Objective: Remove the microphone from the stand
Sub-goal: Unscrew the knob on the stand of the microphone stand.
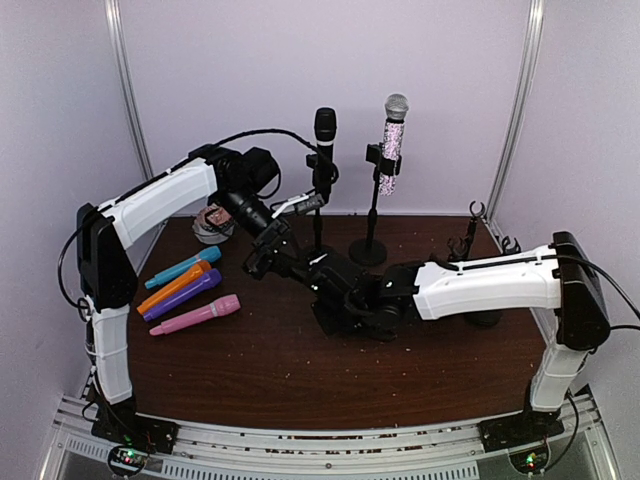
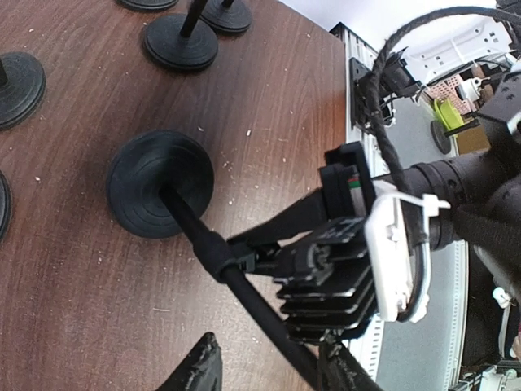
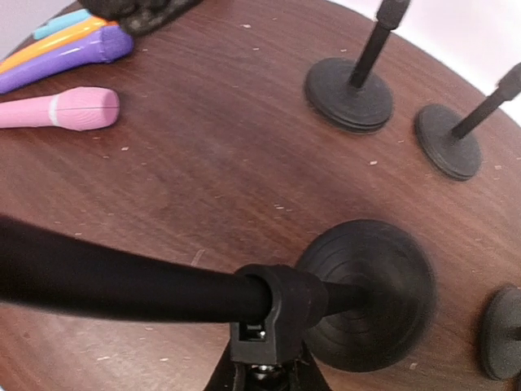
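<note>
Well, black microphone (image 1: 325,125) sits upright at the back edge of the table (image 1: 300,390), axis vertical, up and behind the left gripper (image 2: 273,371), the nearer one. Left gapes loosely astride the pole of a leaning stand (image 3: 370,289); right gripper (image 3: 264,368) is clamped on its collar.

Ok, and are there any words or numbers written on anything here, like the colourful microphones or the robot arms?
No text can be read in any view.
Pink toy microphone, purple toy microphone, orange toy microphone, teal toy microphone: plain.
Black microphone, glitter microphone: no brand shows.
Stand: plain black.
White arm covers: blank.
Tape roll: too small to tell.
Clutter beyond the table: too blurred.
</note>
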### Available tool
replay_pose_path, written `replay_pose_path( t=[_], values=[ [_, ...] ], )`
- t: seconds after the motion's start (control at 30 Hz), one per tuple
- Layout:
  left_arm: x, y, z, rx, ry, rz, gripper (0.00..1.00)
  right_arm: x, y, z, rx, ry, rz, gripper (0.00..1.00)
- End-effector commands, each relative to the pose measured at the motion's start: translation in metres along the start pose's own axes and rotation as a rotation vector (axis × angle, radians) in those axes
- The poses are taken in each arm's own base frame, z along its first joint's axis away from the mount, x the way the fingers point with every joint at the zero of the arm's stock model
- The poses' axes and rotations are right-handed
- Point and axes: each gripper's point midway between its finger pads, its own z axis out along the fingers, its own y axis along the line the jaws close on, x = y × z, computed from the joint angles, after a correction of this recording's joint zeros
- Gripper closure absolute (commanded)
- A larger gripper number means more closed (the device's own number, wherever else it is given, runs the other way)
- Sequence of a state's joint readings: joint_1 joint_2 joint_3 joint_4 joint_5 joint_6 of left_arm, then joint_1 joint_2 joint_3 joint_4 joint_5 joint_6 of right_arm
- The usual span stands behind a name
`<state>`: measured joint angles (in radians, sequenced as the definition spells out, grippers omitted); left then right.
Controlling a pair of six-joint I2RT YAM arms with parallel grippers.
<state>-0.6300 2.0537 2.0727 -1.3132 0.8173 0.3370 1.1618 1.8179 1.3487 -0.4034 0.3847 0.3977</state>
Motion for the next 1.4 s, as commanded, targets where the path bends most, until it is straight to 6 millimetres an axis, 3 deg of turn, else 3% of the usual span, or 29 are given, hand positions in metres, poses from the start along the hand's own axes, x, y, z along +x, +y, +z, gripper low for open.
replay_pose_path(
  t=[0.0,0.13,0.27,0.43,0.6,0.73,0.83,0.9,1.17,1.27,1.37],
  values=[
    [-0.042,-0.022,-0.009,0.021,-0.143,0.151,0.57,-0.002,0.058,-0.006,-0.358,0.008,0.030,0.96],
    [-0.040,-0.014,-0.015,-0.066,-0.125,0.160,0.57,-0.028,0.057,-0.009,-0.568,-0.059,0.261,0.98],
    [-0.036,0.010,-0.026,-0.189,-0.113,0.142,0.57,-0.034,0.043,-0.002,-0.683,-0.071,0.467,1.00],
    [-0.022,0.034,-0.043,-0.222,-0.123,0.080,0.56,-0.024,0.025,0.008,-0.777,-0.054,0.641,1.00],
    [-0.004,0.057,-0.076,-0.304,-0.136,0.055,0.55,-0.013,0.004,0.015,-0.839,-0.071,0.793,1.00],
    [0.022,0.072,-0.073,-0.337,-0.083,0.029,0.54,-0.007,-0.002,0.018,-0.849,-0.060,0.829,1.00],
    [0.035,0.064,-0.056,-0.250,-0.081,0.022,0.54,-0.013,-0.008,0.016,-0.917,-0.077,0.916,1.00],
    [0.032,0.050,-0.048,-0.177,-0.104,0.039,0.54,-0.015,-0.008,0.017,-0.935,-0.067,0.939,1.00],
    [-0.034,-0.002,-0.037,-0.039,-0.251,0.174,0.55,-0.011,-0.006,0.024,-0.921,-0.028,0.949,1.00],
    [-0.050,-0.010,-0.032,0.004,-0.276,0.195,0.55,-0.014,-0.003,0.024,-0.936,-0.019,0.957,1.00],
    [-0.059,-0.018,-0.027,0.033,-0.280,0.208,0.55,-0.031,0.007,0.016,-0.980,-0.025,0.941,1.00]
  ],
)
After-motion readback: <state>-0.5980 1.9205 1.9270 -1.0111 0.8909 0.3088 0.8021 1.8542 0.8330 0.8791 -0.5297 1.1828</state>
